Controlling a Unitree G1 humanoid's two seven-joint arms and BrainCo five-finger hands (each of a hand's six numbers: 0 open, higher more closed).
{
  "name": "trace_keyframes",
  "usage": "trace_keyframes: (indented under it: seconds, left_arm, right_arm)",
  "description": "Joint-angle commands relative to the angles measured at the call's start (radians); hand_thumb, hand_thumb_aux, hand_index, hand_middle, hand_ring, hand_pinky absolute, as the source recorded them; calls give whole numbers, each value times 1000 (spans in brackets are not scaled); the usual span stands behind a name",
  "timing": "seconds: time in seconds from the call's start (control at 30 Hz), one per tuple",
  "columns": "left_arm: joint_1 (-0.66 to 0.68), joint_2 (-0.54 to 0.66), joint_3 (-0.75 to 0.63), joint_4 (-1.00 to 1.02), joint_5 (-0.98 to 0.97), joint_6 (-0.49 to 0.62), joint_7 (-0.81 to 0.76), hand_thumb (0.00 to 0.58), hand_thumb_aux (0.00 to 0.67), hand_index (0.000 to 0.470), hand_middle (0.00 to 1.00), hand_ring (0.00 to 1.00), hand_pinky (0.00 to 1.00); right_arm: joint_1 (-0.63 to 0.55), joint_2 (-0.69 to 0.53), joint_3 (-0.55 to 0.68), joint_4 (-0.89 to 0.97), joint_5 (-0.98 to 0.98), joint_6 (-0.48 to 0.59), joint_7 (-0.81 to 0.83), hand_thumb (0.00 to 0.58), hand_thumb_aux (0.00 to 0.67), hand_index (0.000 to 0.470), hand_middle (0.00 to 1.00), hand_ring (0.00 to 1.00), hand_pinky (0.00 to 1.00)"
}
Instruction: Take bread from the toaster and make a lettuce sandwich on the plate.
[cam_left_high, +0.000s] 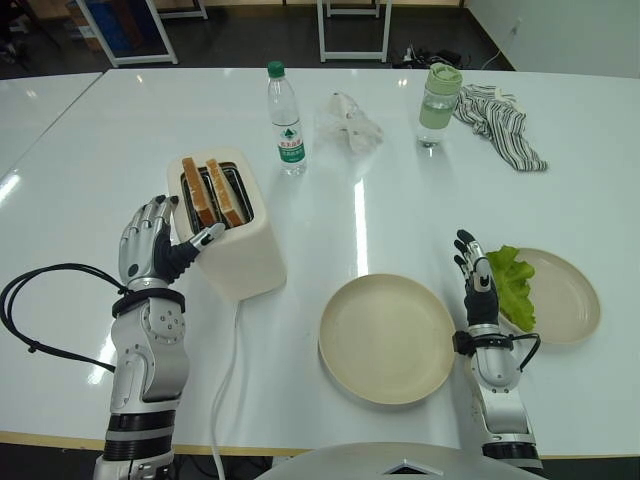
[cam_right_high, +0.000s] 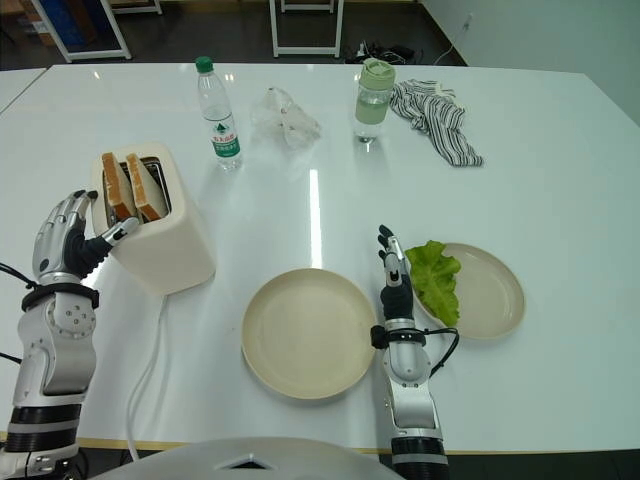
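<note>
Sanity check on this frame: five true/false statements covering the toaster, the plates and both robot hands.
1. Two bread slices stand in the toaster. True.
2. The lettuce lies on the middle plate. False: that plate is bare; the lettuce is on the right plate.
3. The left robot hand holds a bread slice. False: it holds nothing and is beside the toaster.
4. The right robot hand is between the two plates, fingers straight. True.
5. The water bottle lies on its side. False: it stands upright.

Bottle label — print too small to read.
</note>
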Motion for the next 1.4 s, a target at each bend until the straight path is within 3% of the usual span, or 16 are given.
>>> trace_keyframes:
  seconds: [0.03,0.2,0.23,0.3,0.33,0.47,0.57,0.67,0.83,0.9,0.93,0.97,1.0,1.4]
  left_arm:
    - [-26,5,-18,34,-4,19,-9,0,0,0,0,0,0]
    - [-64,13,-28,68,-2,23,-2,14,8,6,0,0,0]
    - [-66,18,-31,73,2,22,0,49,29,20,0,0,0]
    - [-68,29,-39,83,11,22,2,198,126,88,0,0,0]
    - [-69,34,-42,87,14,21,3,227,147,103,0,0,0]
    - [-70,43,-53,86,16,19,13,316,218,153,0,0,0]
    - [-75,45,-62,95,17,19,17,340,239,168,0,0,0]
    - [-76,49,-66,91,15,23,16,410,307,216,0,0,0]
    - [-77,51,-71,87,7,22,11,476,386,271,0,0,0]
    - [-76,48,-75,80,3,17,12,530,473,332,0,0,0]
    - [-75,46,-76,73,3,14,14,569,578,405,0,0,0]
    - [-74,44,-76,67,1,10,17,580,662,464,0,0,0]
    - [-74,41,-75,61,-2,4,24,580,670,470,0,0,0]
    - [-83,27,-13,-25,-1,-101,190,580,670,470,0,0,0]
  right_arm:
    - [10,-4,1,-8,-3,15,-1,0,0,0,0,0,0]
    - [15,-1,5,-6,-5,14,-3,0,0,0,0,0,0]
    - [15,0,6,-6,-5,13,-3,0,0,0,0,0,0]
    - [17,0,6,-6,-5,13,-3,0,0,0,0,0,0]
    - [20,0,7,-8,-5,14,-4,0,0,0,0,0,0]
    - [26,0,9,-11,-5,14,-6,0,0,0,0,0,0]
    - [30,0,11,-13,-5,15,-5,0,0,0,0,0,0]
    - [32,-1,13,-18,-5,18,-4,0,0,0,0,0,0]
    - [39,-2,12,-26,-6,22,-6,0,0,0,0,0,0]
    - [39,-2,12,-27,-6,24,-6,0,0,0,0,0,0]
    - [39,-2,13,-26,-6,24,-6,0,0,0,0,0,0]
    - [38,-2,13,-23,-6,23,-6,0,0,0,0,0,0]
    - [38,-1,13,-21,-7,23,-7,0,0,0,0,0,0]
    - [39,4,29,-9,-22,22,-19,0,0,0,0,0,0]
